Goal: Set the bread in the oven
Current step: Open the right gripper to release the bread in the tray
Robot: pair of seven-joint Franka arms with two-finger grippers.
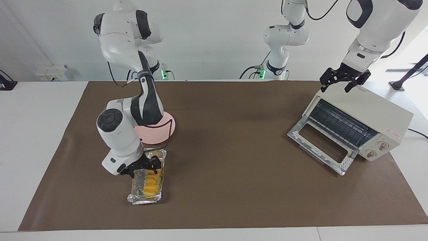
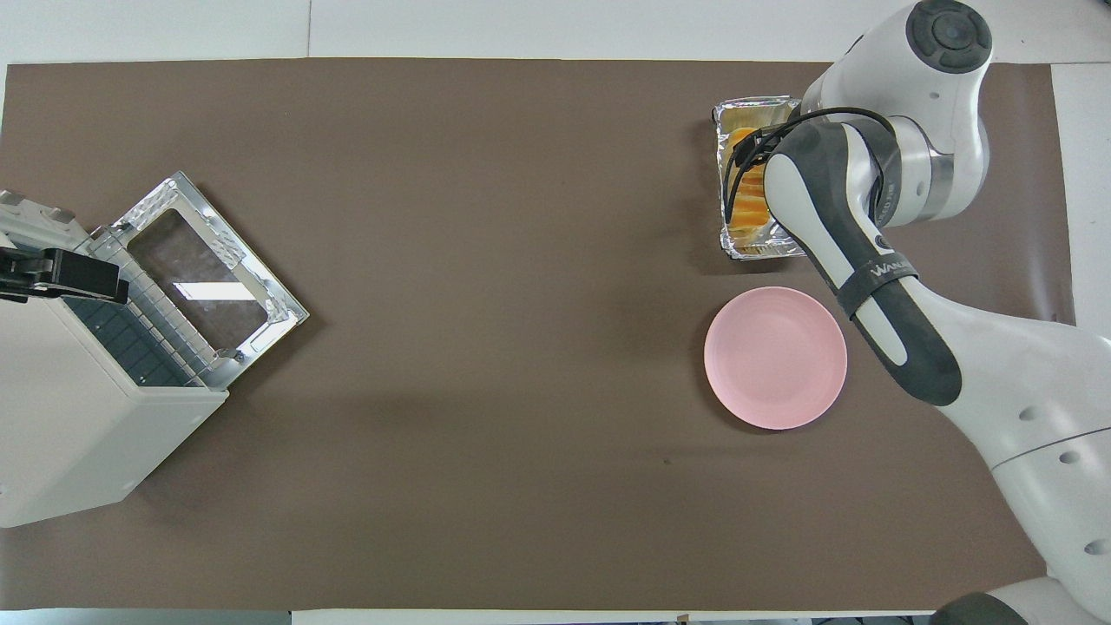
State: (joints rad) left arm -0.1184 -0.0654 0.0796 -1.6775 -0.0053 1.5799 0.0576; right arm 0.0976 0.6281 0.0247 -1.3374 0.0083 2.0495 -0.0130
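Observation:
The bread (image 1: 152, 184) is a row of golden-yellow slices lying in a crinkled foil tray (image 1: 133, 198) toward the right arm's end of the table. My right gripper (image 1: 144, 170) is above the middle of the tray, its fingers apart over the bread. In the overhead view the right arm covers part of the bread (image 2: 748, 213) and the gripper (image 2: 751, 154). The cream-white oven (image 1: 378, 113) stands toward the left arm's end, its glass door (image 1: 321, 144) dropped open. My left gripper (image 1: 335, 88) hangs open over the oven's top (image 2: 69, 417).
A pink round plate (image 1: 162, 132) sits beside the foil tray (image 2: 755, 108), nearer to the robots, partly under the right arm. It shows whole in the overhead view (image 2: 775, 358). A brown mat (image 1: 234, 150) covers the table between tray and oven.

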